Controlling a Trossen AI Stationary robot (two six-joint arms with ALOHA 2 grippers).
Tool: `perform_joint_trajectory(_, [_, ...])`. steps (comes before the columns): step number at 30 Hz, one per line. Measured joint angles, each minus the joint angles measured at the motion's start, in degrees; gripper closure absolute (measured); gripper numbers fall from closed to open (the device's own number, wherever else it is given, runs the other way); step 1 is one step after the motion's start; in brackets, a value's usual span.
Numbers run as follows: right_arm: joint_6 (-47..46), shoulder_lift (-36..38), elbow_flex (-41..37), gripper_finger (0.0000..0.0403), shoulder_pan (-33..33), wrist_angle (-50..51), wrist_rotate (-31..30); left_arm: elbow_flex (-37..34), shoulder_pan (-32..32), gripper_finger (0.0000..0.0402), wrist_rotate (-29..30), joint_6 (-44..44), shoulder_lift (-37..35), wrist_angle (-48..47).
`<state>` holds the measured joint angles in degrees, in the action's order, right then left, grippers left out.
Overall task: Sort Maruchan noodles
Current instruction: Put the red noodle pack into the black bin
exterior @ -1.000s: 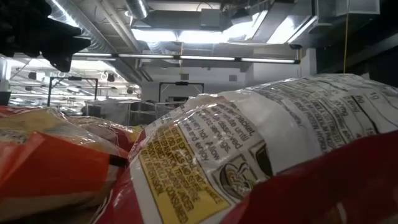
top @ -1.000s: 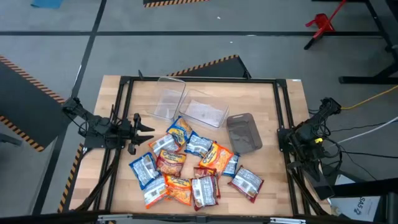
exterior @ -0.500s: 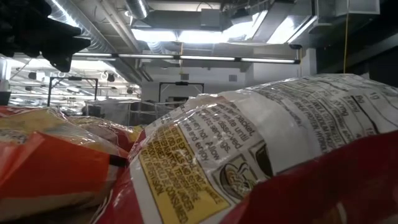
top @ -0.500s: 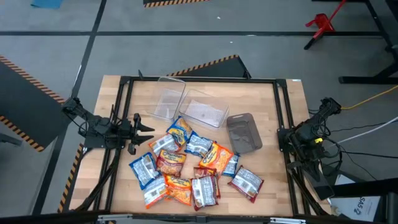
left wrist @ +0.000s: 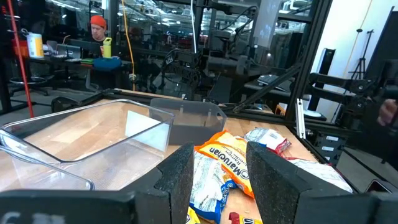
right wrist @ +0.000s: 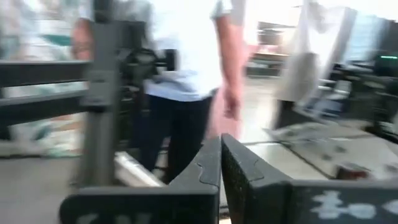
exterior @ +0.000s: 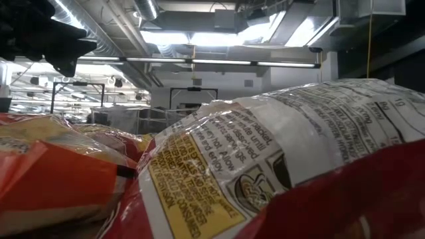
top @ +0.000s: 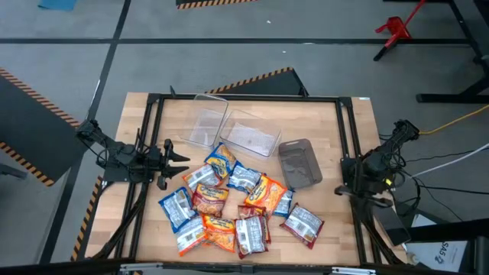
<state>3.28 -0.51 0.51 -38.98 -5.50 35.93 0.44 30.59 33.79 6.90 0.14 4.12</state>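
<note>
The Maruchan noodles (top: 237,202) lie in a loose overlapping heap on the wooden table's near middle: blue-and-white, orange-yellow and red-brown packets. In the low view a red-brown packet (exterior: 279,166) and an orange one (exterior: 53,179) fill the picture. My left gripper (top: 182,162) waits level at the table's left, open, pointing at the heap; its wrist view shows the orange and blue packets (left wrist: 217,162) past its fingers (left wrist: 221,186). At the table's right edge, my right gripper (top: 350,183) is shut and level, with nothing between its fingers (right wrist: 221,168).
Two clear bins (top: 208,121) (top: 250,137) stand at the far middle, and a grey bin (top: 299,163) to their right. A black frame (top: 244,98) runs around the table. A person (right wrist: 186,68) stands in the room beyond the right gripper.
My right gripper has swung sideways at its wrist while the arm stays at the table's right edge; it remains shut and level. The packets and bins lie as before.
</note>
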Motion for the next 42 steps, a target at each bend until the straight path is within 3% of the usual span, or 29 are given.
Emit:
perform_joint_trajectory(9, [-0.12,0.0,0.02,0.0402,0.01,-1.99,-27.25,-0.02,0.02,0.026,-0.01,0.0,0.02,0.02])
perform_joint_trajectory(17, [-0.38,0.0,0.02,0.0402,0.0,-2.09,-37.54,-0.02,0.0,0.026,0.01,0.0,0.0,0.0])
perform_joint_trajectory(20, [-0.43,0.0,0.02,0.0402,0.01,-3.85,-43.98,0.0,0.01,0.026,0.01,-0.01,0.01,0.0])
perform_joint_trajectory(24, [-0.41,0.0,0.02,0.0402,0.02,-14.15,-56.99,-0.02,0.02,0.026,0.71,-0.02,0.0,0.0])
perform_joint_trajectory(31, [3.7,0.02,0.02,0.0402,0.02,-42.4,-75.58,-0.02,0.0,0.026,2.17,3.0,0.02,4.96])
perform_joint_trajectory(35, [4.51,0.02,0.02,0.0402,0.02,-51.62,-82.24,-0.02,0.0,0.026,2.77,6.36,0.09,10.42])
perform_joint_trajectory(42, [4.53,0.01,0.02,0.0402,0.02,-53.14,-86.42,-0.02,0.01,0.026,2.75,8.25,0.07,14.06])
